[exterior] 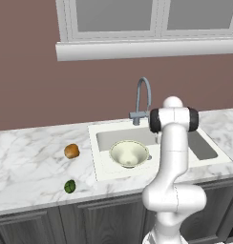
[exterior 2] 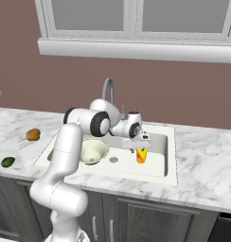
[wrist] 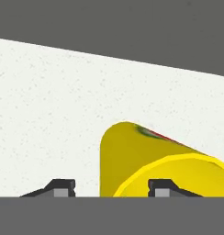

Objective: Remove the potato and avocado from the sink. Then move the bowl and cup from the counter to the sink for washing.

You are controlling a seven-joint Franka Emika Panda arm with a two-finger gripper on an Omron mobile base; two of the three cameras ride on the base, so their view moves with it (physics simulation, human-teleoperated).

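Note:
My gripper (exterior 2: 141, 143) hangs low inside the white sink (exterior 2: 167, 176), at its right half. Its fingertips stand apart in the hand view, so my gripper (wrist: 113, 188) is open. The yellow cup (exterior 2: 141, 155) stands on the sink floor just under the fingers; in the hand view only the cup's left wall lies between the tips, with the right one over the cup's mouth. The pale bowl (exterior: 129, 153) rests in the sink's left half. The orange-brown potato (exterior: 71, 151) and the dark green avocado (exterior: 69, 186) lie on the marble counter (exterior: 27, 162), left of the sink.
The grey gooseneck faucet (exterior: 143, 95) rises behind the sink, close to my forearm. A small grey drain (exterior 2: 113, 159) lies between bowl and cup. A window sill (exterior: 137, 47) runs along the wall above. Bare counter stretches right of the sink.

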